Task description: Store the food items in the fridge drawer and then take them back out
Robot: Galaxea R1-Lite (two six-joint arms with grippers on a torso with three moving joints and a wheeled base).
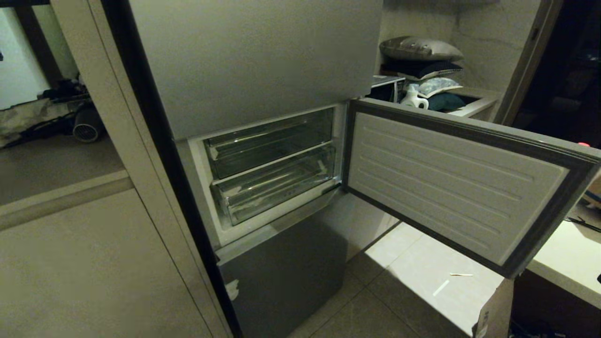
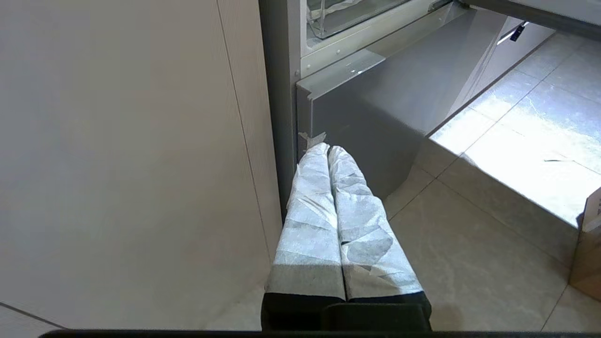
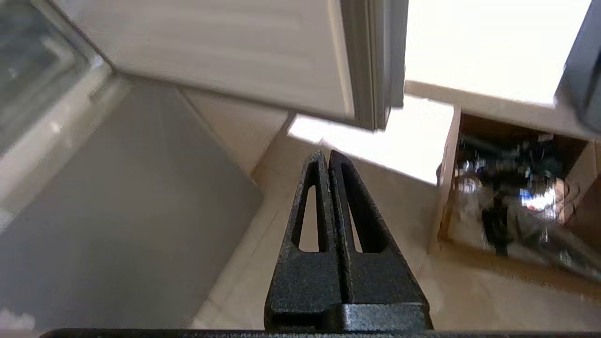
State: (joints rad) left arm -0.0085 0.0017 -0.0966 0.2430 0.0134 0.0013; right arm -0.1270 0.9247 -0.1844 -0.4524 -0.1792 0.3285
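The grey steel fridge has its middle door (image 1: 450,188) swung open to the right. Inside sit two clear plastic bins, pushed in: a tray (image 1: 270,141) above and the fridge drawer (image 1: 277,188) below it. No food items show in any view. Neither arm appears in the head view. My left gripper (image 2: 327,149), with white-wrapped fingers, is shut and empty, low by the fridge's closed bottom door (image 2: 389,108). My right gripper (image 3: 326,156), black, is shut and empty, hanging over the floor below the open door's edge (image 3: 371,61).
The open door juts out over the tiled floor (image 1: 413,281). A cardboard box (image 3: 516,197) full of clutter stands on the floor at the right, under a pale counter (image 1: 568,258). A beige cabinet panel (image 1: 84,263) flanks the fridge on the left.
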